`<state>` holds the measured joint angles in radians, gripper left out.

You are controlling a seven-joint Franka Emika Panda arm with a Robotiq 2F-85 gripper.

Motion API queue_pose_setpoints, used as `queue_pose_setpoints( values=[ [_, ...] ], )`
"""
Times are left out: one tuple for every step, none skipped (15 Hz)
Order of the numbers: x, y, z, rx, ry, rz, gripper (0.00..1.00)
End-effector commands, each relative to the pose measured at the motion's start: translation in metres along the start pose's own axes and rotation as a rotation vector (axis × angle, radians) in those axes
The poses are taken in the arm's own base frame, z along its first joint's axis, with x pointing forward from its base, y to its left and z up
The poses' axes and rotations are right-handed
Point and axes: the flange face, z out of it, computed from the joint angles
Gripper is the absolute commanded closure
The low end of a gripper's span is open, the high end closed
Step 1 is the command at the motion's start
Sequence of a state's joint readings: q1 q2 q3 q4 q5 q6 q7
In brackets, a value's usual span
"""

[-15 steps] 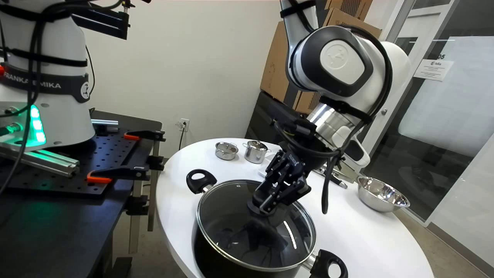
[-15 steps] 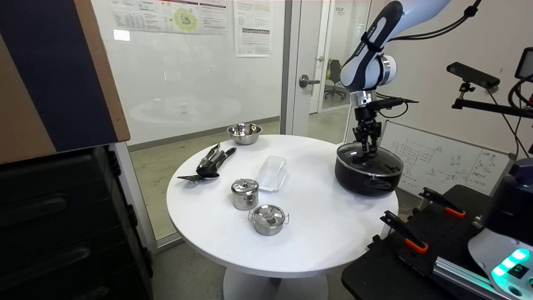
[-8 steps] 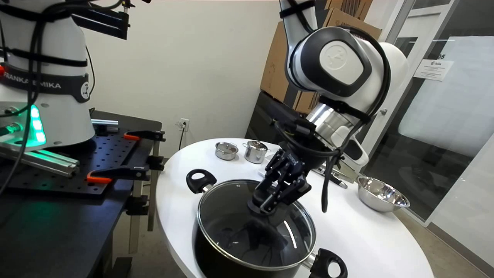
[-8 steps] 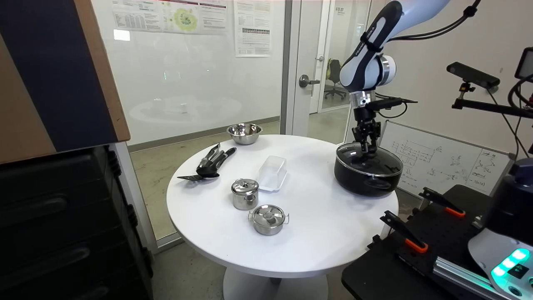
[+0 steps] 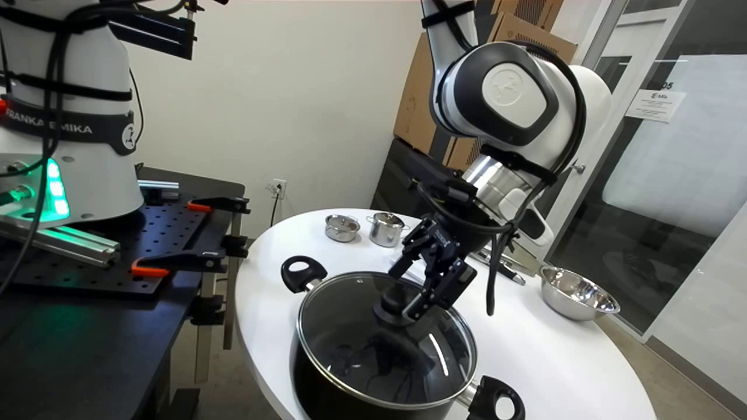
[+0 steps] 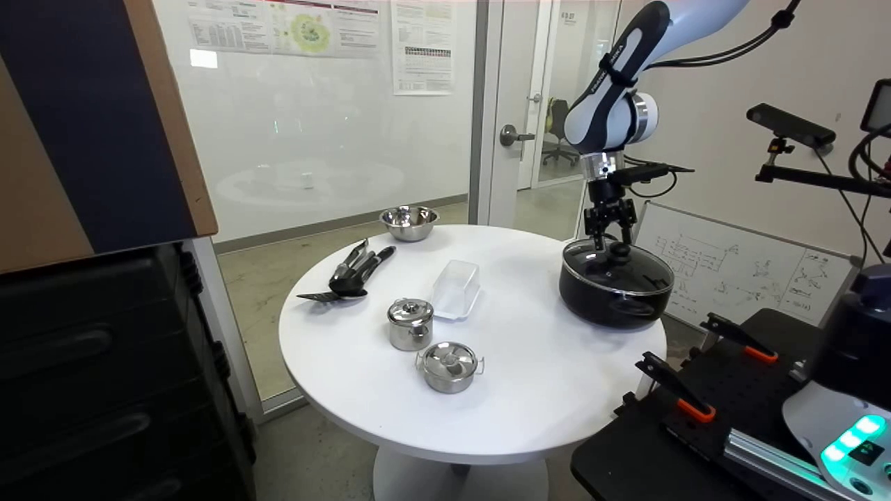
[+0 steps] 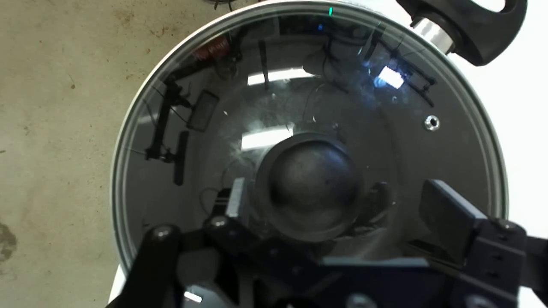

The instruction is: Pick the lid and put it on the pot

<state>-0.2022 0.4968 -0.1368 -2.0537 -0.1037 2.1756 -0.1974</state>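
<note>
The gripper is released, its fingers spread wide just over a black knob. In the wrist view the knob shows between them, nearer the finger on the left of that view; whether that finger touches it cannot be told. The knob stands at the middle of the lid, whose clear glass has a small metal-edged vent. The lid lies on the pot, rim meeting rim in both exterior views. The pot is black, with loop handles on opposite sides, and stands upright near the edge of a round white table. The arm reaches down over it.

Farther along the table, well apart from the pot, sits a clear box. A lidded steel cup is just beside it, and a lower, wider cup near that one. Utensils lie in a heap beyond, and a steel bowl stands at the table's edge.

Next to the table, a black bench bears the arm's base and orange-tipped clamps. In an exterior view, cartons rest above black drawers.
</note>
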Motion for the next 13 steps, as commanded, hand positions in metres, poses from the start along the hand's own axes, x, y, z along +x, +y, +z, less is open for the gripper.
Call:
queue_pose_setpoints(
  values=[
    [-0.001,-0.002,-0.003,0.000,-0.020,0.009,0.00],
    [-0.003,-0.001,-0.007,0.006,-0.014,0.004,0.00],
    [-0.006,-0.001,-0.010,0.012,-0.006,-0.002,0.00],
    [-0.011,0.000,-0.016,0.022,0.004,-0.011,0.00],
    [-0.016,0.001,-0.022,0.029,0.013,-0.022,0.00],
    [-0.021,0.002,-0.028,0.033,0.024,-0.037,0.00],
    [-0.026,0.003,-0.035,0.037,0.040,-0.054,0.00],
    [-0.031,0.003,-0.041,0.042,0.053,-0.066,0.00],
    [-0.010,0.005,-0.026,0.007,0.035,-0.035,0.00],
    [-0.015,0.005,-0.033,0.010,0.045,-0.044,0.00],
    [-0.019,0.006,-0.038,0.012,0.051,-0.048,0.00],
    [-0.022,0.006,-0.040,0.013,0.054,-0.050,0.00],
    [-0.023,0.005,-0.041,0.014,0.055,-0.052,0.00]
  ],
)
